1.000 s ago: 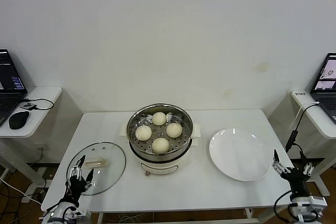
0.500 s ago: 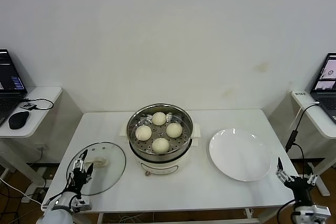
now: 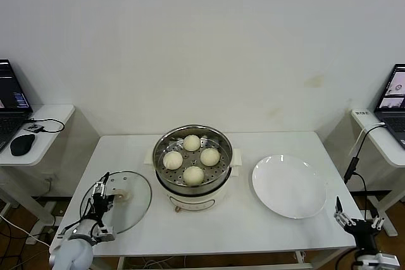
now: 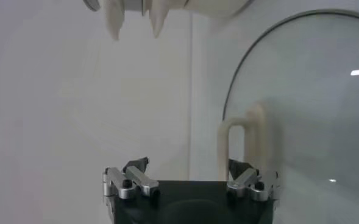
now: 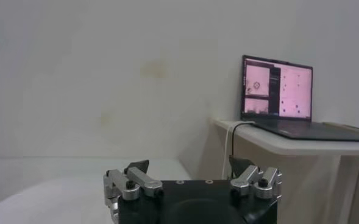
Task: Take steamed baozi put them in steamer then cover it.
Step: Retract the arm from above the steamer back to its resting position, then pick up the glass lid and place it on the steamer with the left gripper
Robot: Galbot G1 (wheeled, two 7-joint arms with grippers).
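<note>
Four steamed baozi (image 3: 192,158) sit on the perforated tray inside the steamer (image 3: 193,164) at mid-table; only covering seems left. The glass lid (image 3: 118,201) lies flat to the steamer's left, and the left gripper (image 3: 101,198) hovers over its near edge, jaws spread wide and empty, the cream handle (image 4: 237,148) just ahead; an off-centre pinch could let the lid tip or slide. The white plate (image 3: 290,186) lies bare; the right gripper (image 3: 358,222) waits open and empty off the table's right corner.
</note>
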